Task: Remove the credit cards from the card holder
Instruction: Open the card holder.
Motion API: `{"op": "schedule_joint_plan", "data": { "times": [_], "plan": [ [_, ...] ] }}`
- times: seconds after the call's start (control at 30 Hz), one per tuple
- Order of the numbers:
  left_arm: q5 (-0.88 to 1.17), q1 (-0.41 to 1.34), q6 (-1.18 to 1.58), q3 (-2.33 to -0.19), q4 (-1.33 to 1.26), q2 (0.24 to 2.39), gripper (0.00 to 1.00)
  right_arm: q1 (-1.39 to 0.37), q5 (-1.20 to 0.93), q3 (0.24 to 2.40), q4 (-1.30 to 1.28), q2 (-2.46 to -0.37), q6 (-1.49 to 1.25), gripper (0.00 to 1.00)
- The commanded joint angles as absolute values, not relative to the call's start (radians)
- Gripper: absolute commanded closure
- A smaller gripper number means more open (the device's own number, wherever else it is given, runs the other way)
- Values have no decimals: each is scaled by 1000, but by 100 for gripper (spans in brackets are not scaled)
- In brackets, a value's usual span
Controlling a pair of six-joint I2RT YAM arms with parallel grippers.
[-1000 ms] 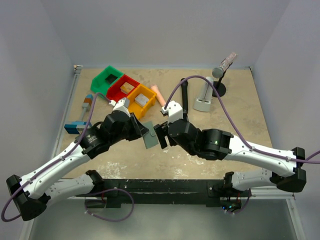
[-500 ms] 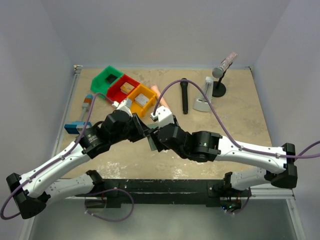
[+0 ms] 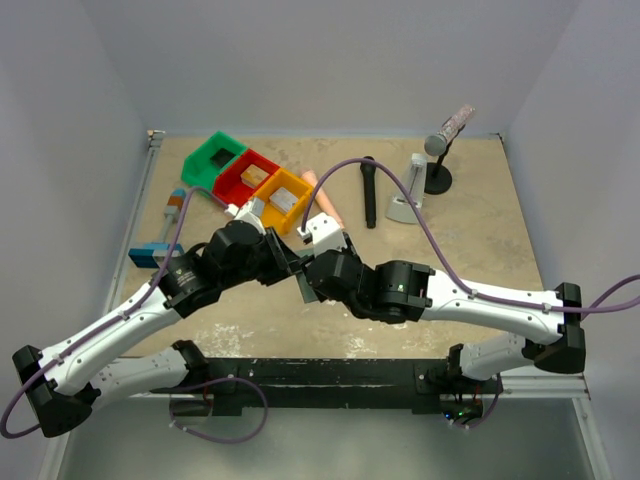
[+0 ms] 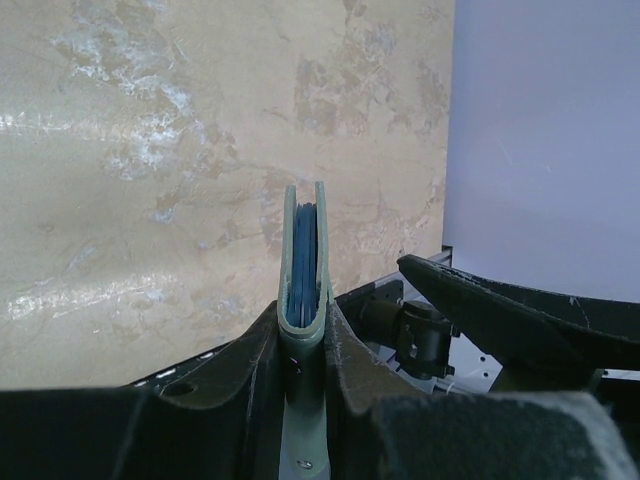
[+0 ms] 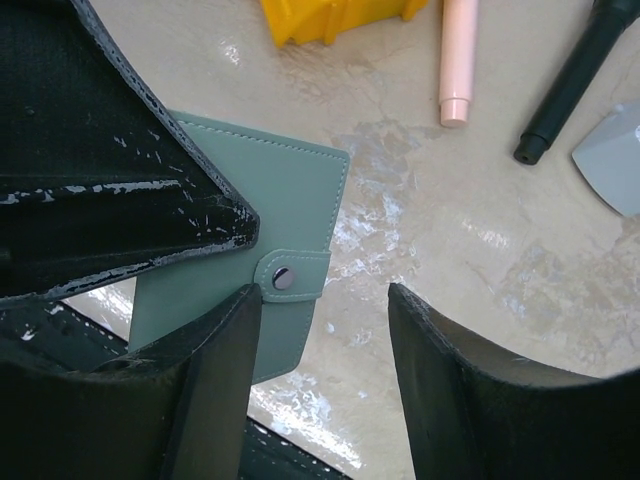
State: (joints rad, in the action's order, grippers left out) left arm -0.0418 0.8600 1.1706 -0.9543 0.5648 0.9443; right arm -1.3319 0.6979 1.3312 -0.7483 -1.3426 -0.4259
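The card holder (image 3: pixel 303 287), pale teal with a snap tab (image 5: pixel 290 277), hangs above the table, pinched at its fold by my left gripper (image 4: pixel 303 322), which is shut on it. The left wrist view shows the card holder (image 4: pixel 303 250) edge-on, with dark blue layers between its covers. The credit cards are hidden. My right gripper (image 5: pixel 322 295) stands open beside the holder (image 5: pixel 270 200). Its left finger (image 5: pixel 215 380) lies against the holder's cover just under the tab. The cover's edge and the tab reach partway across the gap to the other finger (image 5: pixel 470 390). From above, the right gripper (image 3: pixel 312 278) meets the left gripper (image 3: pixel 288 265) at the holder.
Green (image 3: pixel 218 158), red (image 3: pixel 247 176) and yellow (image 3: pixel 283 201) bins stand at the back left. A pink pen (image 5: pixel 455 60), a black marker (image 5: pixel 570 85) and a white stand (image 3: pixel 405 197) lie behind the grippers. A mic-like stand (image 3: pixel 440 150) is at the back right and a blue tool (image 3: pixel 160 250) at the left.
My right gripper has shifted only slightly beside the held card holder and its jaws have narrowed. The left arm and the holder have shifted and turned slightly.
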Motion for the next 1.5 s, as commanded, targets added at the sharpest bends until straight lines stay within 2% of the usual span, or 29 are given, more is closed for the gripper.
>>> {"op": "schedule_joint_plan", "data": {
  "times": [0.0,0.33,0.53,0.87,1.1,1.47],
  "plan": [
    [-5,868,1204,-1002,534,928,100,-1344,758,1379,-764,-1356,-428,44],
    [20,868,1215,-1019,535,937,100,-1367,792,1394,-784,-1381,-420,44],
    [25,868,1221,-1019,531,942,100,-1378,789,1396,-785,-1378,-420,39],
    [71,873,1236,-1014,494,937,100,-1378,781,1446,-844,-1439,-440,43],
    [83,882,1243,-1012,480,925,100,-1378,769,1463,-882,-1465,-463,48],
    [86,887,1244,-997,477,904,100,-1373,799,1479,-954,-1482,-502,66]
  ]
}}
